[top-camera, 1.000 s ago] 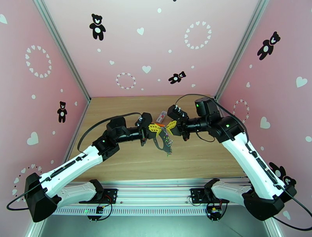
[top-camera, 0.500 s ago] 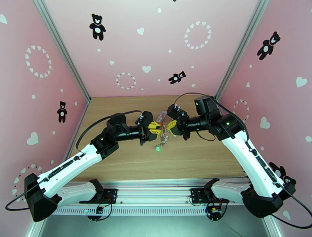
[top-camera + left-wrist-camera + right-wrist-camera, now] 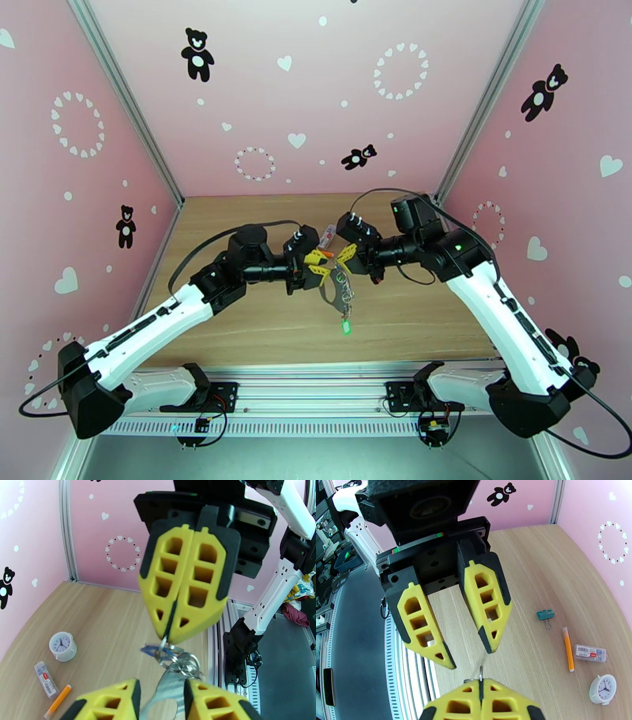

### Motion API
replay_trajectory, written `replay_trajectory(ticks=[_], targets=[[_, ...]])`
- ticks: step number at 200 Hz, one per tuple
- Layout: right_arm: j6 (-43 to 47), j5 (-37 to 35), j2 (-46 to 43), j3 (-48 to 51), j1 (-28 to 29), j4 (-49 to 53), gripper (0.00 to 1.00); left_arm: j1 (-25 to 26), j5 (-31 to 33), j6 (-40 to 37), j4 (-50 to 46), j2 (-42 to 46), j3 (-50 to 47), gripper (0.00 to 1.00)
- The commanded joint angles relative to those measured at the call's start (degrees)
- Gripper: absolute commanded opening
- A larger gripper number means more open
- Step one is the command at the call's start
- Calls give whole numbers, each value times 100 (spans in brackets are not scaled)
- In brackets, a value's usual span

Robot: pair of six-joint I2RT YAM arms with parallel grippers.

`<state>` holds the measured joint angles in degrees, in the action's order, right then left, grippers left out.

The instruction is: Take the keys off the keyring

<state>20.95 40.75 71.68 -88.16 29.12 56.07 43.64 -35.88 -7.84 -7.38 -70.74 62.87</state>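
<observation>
- While dangling above the table (image 3: 261,331), pinched at one small metal ring at the top of the keyring (image 3: 340,289), with grey strap loop and chain drooping below.
- Hanging lowest on the keyring, near the middle of the table in the overhead view: green key (image 3: 345,325).
- Bunched with the metal rings just under the pinch point, seen from the left wrist: blue key (image 3: 148,650).
- Clamped tight on that top ring, yellow fingers pressed flat together: right gripper (image 3: 346,256).
- Facing it tip to tip from the other side, jaws parted a moderate way, nothing clasped: left gripper (image 3: 317,262).
- From the left wrist, one fingertip on either side of the strap; contact with it impossible to tell.
- Lying on the wood well apart from the keyring, seen from the right wrist: teal clip (image 3: 545,615), orange pen (image 3: 568,647), small clear box (image 3: 589,652) just beside the pen, white clock (image 3: 602,689) near the box.
</observation>
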Motion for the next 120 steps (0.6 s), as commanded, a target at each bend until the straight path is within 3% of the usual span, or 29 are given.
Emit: replay_trajectory(ticks=[1,120], targets=[[-71,47,70,-159,3,-103,0,-13,-260,241,259,-131,156,35],[-661,-120,106,-26,39,-545,0,-13,503,536,668,-311,-28,47]])
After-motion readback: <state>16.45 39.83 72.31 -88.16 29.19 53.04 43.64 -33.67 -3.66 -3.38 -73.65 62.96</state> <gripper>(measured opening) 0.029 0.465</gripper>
